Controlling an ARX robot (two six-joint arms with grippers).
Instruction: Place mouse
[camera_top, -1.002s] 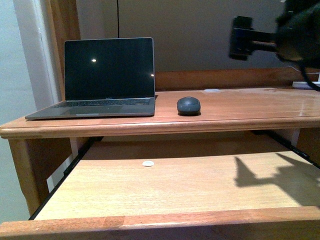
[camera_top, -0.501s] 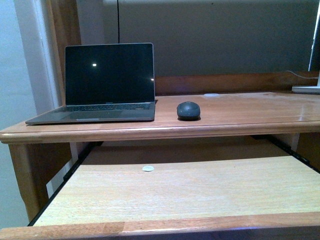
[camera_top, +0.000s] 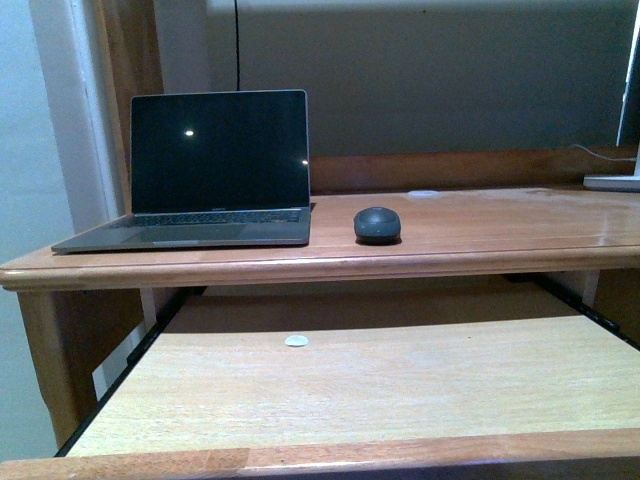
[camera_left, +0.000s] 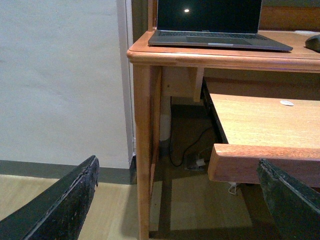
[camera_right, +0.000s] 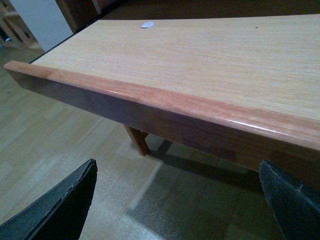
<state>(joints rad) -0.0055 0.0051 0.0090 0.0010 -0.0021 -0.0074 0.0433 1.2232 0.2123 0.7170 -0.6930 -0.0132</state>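
Two pairs spread wide, empty: left fingers (camera_left: 60, 210), right fingers (camera_right: 55, 210). Small dark grey oval mouse (camera_top: 377, 223) sat well beyond and above both, on brown wooden surface (camera_top: 500, 225) just beside open grey laptop (camera_top: 218, 150), likely its intended spot; placing judged done. Front view showed neither arm; left wrist view cropped mouse.

The right gripper (camera_right: 177, 202), fingers wide apart, hangs over the floor (camera_right: 75, 135) beside a shelf (camera_right: 210, 107) bearing a disc (camera_right: 147, 24).

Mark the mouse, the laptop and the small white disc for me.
mouse (camera_top: 377, 222), front view, domed top.
laptop (camera_top: 220, 150), front view, dark screen.
white disc (camera_top: 296, 341), front view, its centre.
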